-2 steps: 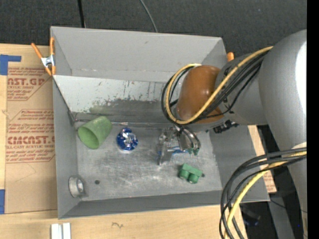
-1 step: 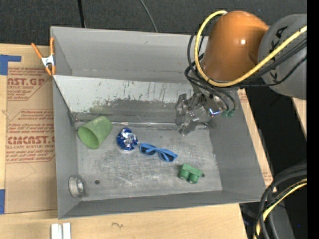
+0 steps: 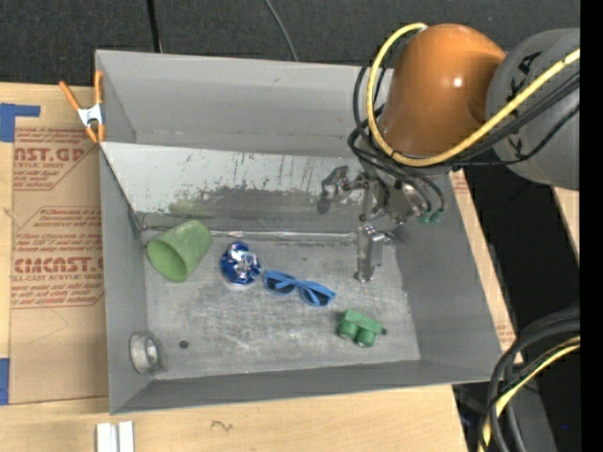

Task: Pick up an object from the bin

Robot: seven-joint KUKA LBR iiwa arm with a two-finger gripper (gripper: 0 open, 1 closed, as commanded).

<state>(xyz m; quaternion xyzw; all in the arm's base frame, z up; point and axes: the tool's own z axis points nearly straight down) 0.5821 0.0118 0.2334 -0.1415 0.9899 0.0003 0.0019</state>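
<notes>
While end effector (image 3: pixel 366 273) hangs near flat blue sunglasses (image 3: pixel 300 288), seemingly toy; grip width unreadable.

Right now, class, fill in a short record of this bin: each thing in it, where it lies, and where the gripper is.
bin: grey metal, five loose things, spread apart
green cup: left side, lying tipped over
blue and white ball: just right of the cup
blue sunglasses: middle of the floor
green block: front right
silver ring: front left corner
gripper: right part of the floor, over bare metal
nearest to gripper: sunglasses and green block
</notes>
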